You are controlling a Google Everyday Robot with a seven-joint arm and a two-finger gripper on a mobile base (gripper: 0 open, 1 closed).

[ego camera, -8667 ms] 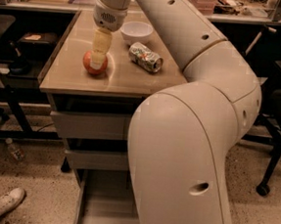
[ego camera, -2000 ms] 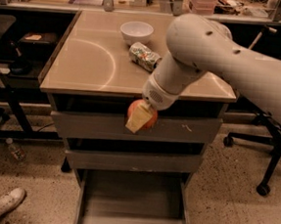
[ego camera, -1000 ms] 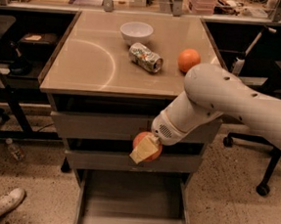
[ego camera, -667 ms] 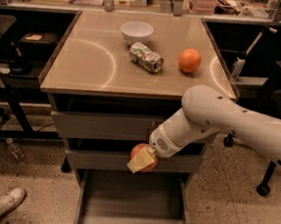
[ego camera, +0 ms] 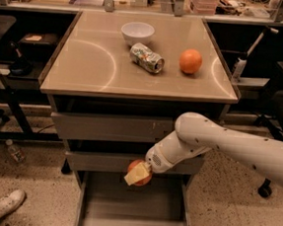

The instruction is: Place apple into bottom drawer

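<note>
Lowered since before, the end effector (ego camera: 136,173) grips the apple (ego camera: 145,179) above the bottom drawer (ego camera: 133,211).

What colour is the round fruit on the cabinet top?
The fruit is orange, camera view; gripper holds apple above bottom drawer.

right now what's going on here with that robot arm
The robot's hand holds the apple, gripped between its fingers, just above the back of the open bottom drawer and in front of the middle drawer's face. The apple has not yet been released into the drawer. On the cabinet top sit a white bowl, a crushed can and an orange, all untouched.
</note>
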